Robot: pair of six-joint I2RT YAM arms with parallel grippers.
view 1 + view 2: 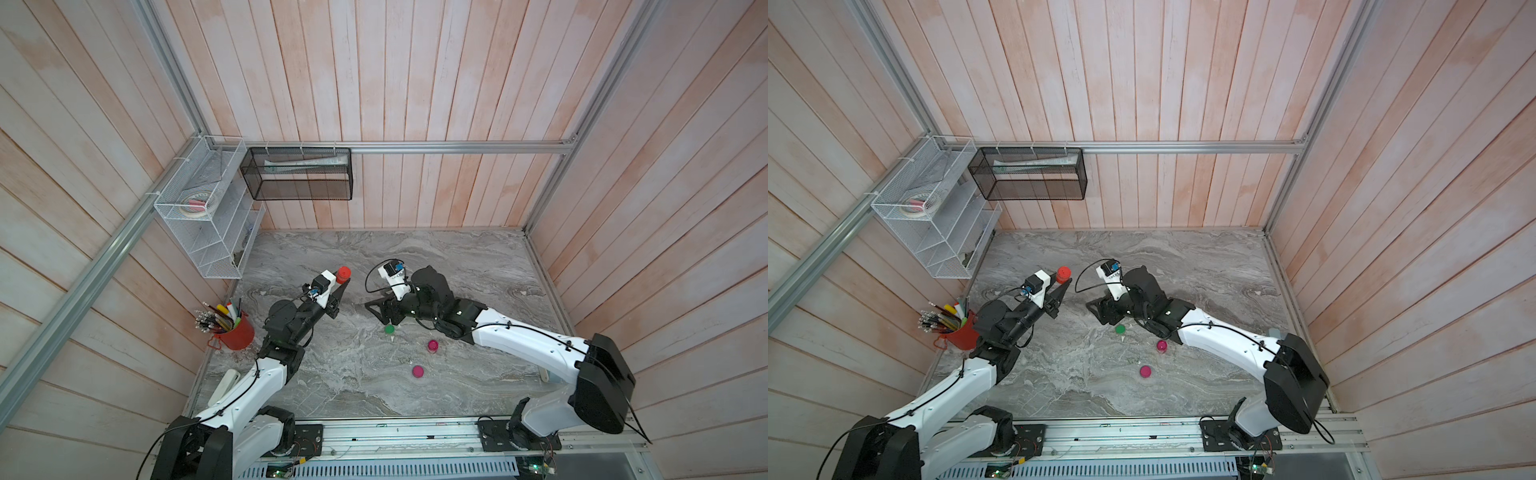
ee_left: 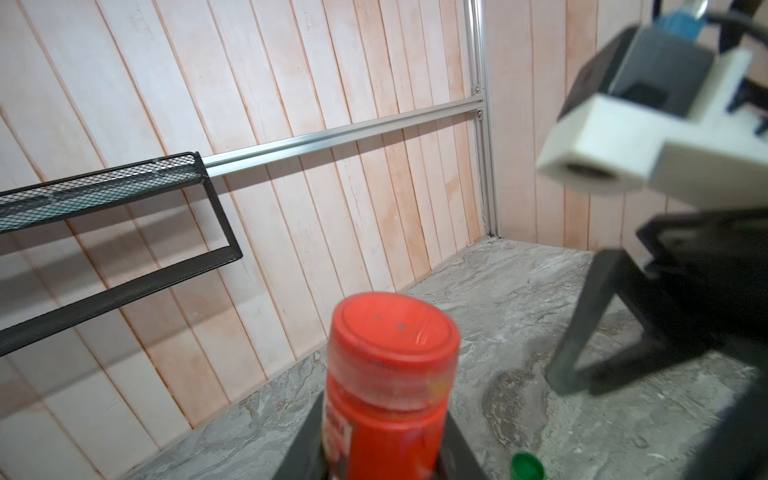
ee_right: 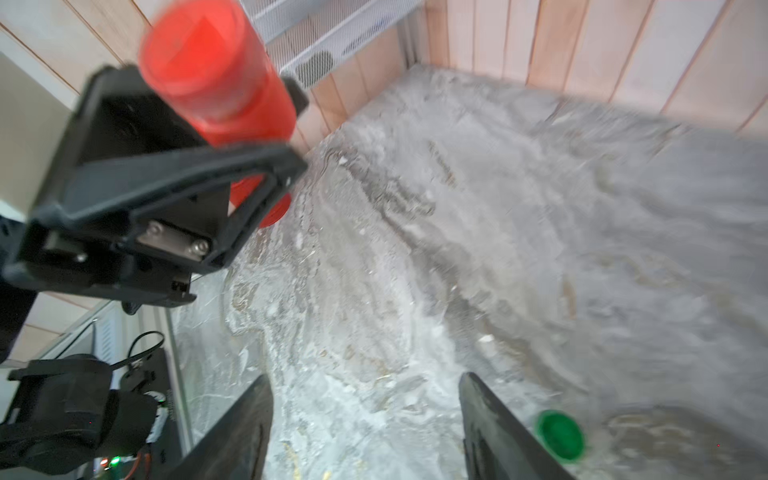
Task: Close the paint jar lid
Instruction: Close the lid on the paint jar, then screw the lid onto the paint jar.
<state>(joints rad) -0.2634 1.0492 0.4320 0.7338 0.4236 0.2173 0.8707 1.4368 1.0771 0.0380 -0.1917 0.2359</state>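
Item: red paint jar (image 2: 386,419), red lid (image 2: 395,328) seated on top. It is held off the marble table (image 1: 457,266), left of centre, not far from the white wire rack (image 1: 199,216) on the left wall.
Left gripper (image 1: 341,284): jaws clamped on the jar's body.
Right gripper (image 3: 365,415): jaws spread with nothing between them, near the jar on its right.
Loose on the table nearer the front: green cap (image 1: 389,329), pink jar (image 1: 433,345), pink lid (image 1: 418,371), each apart.
Red pencil cup (image 1: 237,332): at the left edge.
Open marble runs to the back and right walls.
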